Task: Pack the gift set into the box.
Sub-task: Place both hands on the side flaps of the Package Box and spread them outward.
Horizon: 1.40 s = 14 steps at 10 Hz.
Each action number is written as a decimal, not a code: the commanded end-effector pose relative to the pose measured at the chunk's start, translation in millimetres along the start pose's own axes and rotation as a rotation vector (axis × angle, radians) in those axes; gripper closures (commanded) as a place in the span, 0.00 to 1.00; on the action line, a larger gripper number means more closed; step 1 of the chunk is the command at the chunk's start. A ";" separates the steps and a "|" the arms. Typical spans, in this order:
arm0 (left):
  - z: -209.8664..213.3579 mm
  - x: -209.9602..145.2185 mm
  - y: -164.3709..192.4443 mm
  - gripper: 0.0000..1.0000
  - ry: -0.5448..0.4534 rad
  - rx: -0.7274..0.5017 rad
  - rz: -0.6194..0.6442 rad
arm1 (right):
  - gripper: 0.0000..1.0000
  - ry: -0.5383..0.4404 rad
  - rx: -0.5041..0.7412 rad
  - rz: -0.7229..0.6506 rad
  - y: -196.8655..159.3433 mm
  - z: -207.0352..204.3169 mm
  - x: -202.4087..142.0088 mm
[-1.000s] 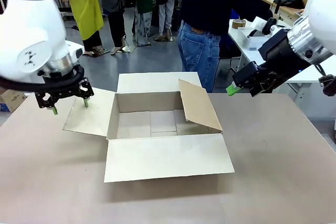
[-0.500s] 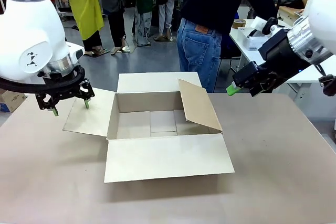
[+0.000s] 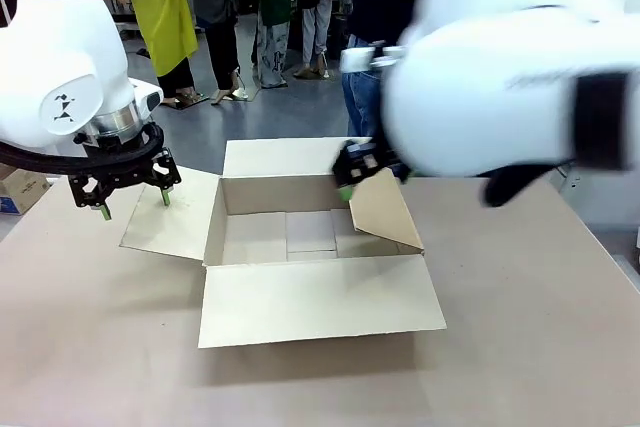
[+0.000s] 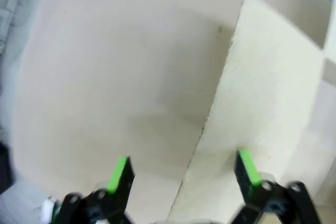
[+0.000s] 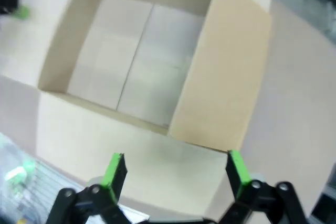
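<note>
Fingers [image 5: 234, 167] of the right gripper [image 5: 174, 170], spread wide, hover over the open cardboard box [image 5: 137, 61], which lies ahead of them; the left gripper [image 4: 182, 170], likewise spread, straddles the box's outer flap [image 4: 268, 93] edge above the table [image 4: 105, 77].

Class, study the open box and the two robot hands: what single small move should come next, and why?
Probably the right hand, open near the right flap of the box, should push that flap outward: it leans in over the opening, while the other three flaps lie spread flat.
</note>
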<state>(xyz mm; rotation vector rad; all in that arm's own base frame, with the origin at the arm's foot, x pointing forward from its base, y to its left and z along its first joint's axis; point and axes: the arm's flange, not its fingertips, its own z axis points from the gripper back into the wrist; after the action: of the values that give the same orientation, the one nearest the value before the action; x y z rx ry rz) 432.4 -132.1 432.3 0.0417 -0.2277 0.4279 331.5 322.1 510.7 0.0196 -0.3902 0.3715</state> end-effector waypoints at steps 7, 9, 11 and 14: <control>0.8 1.0 0.2 0.00 -0.014 0.016 0.009 | 0.00 -0.009 -0.008 -0.242 15.2 -46.2 47.8; 0.8 1.0 0.2 0.00 -0.014 0.016 0.009 | 0.00 0.029 0.007 -0.373 8.1 -86.1 59.3; 0.8 1.0 0.2 0.00 -0.014 0.016 0.009 | 0.00 0.069 -0.137 -0.463 2.3 -82.0 55.7; 0.8 1.0 0.2 0.00 -0.014 0.016 0.009 | 0.00 0.074 -0.091 -0.413 -13.3 -95.9 49.7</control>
<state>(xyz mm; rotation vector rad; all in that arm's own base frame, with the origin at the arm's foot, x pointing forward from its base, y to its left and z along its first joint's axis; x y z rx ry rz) 432.9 -131.5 433.0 0.0414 -0.2290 0.4297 412.5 335.7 441.9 -0.0061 -0.3192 -0.0543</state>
